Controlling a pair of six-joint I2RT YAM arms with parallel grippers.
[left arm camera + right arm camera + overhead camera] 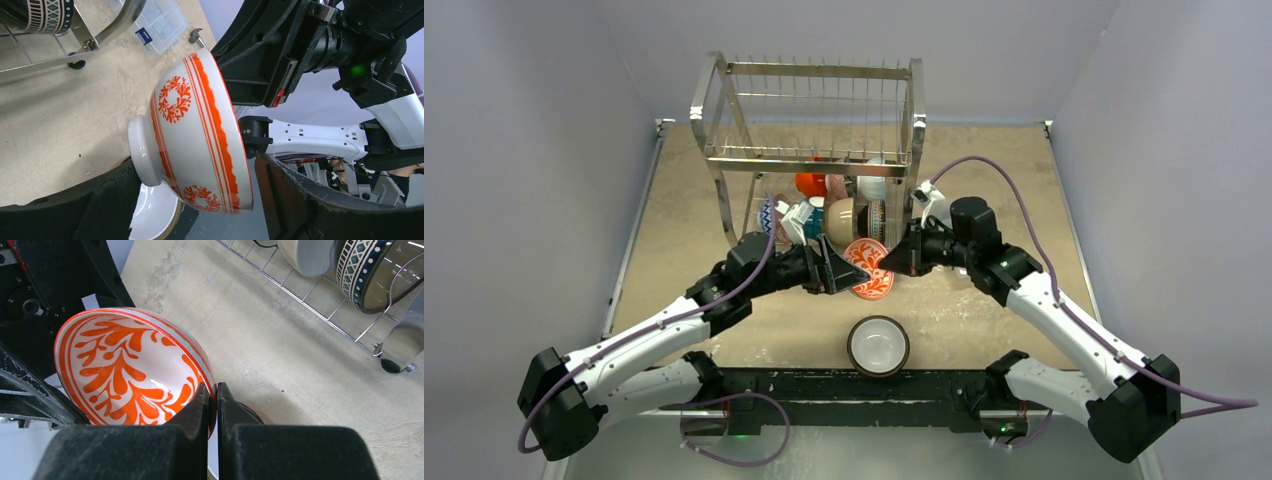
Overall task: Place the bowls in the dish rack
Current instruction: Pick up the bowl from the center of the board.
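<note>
I find several bowls (836,215) already stood in the lower tier of the dish rack (814,155) at the desk's far edge. One brown-rimmed bowl (878,345) waits at the near edge, and the floral bowl (869,268) hangs over mid-desk just before the rack. My right claw (216,395) is clenched on its rim and my left claw (832,270) stands released around it. No writing is legible, and the blue label (143,35) on the clear box (162,22) is too small to read.

Left tool (844,272) spread wide, right tool (216,392) pinched shut

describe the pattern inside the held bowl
Orange leafy sprigs on white; the bowl shows best in right wrist view.
</note>
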